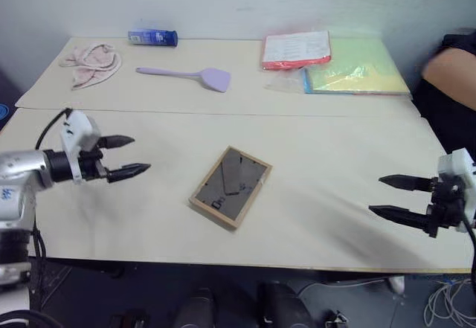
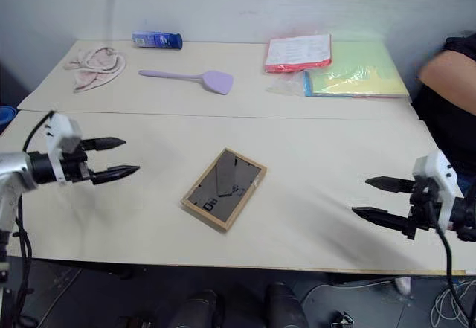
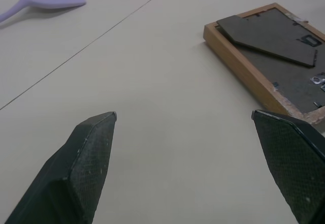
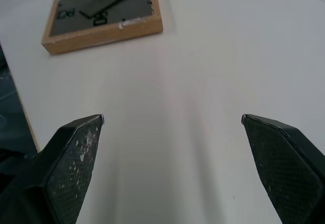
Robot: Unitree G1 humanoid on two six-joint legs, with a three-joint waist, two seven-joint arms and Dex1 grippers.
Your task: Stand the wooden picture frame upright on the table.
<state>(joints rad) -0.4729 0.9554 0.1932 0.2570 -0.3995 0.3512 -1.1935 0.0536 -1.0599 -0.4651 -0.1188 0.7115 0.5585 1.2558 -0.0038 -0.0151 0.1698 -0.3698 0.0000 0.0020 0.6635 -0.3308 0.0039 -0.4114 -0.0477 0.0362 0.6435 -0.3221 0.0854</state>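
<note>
Lying face-down mid-table (image 1: 312, 157), the wooden picture frame (image 1: 230, 187) sits between both grippers, long axis diagonal. The left gripper (image 1: 131, 155) seems nearer; the right gripper (image 1: 394, 196) is farther. Both are spread wide, empty.

Lying flat, grey back up, at centre of the cream desk (image 2: 312, 164): wooden picture frame (image 2: 224, 188). At left edge, left end effector (image 2: 117, 158), fingers spread, empty. At lower right, right end effector (image 2: 374, 198), likewise spread. Along the top: purple spatula (image 2: 195, 79), blue can (image 2: 157, 40), pink cloth (image 2: 95, 66), folders (image 2: 335, 64).
</note>
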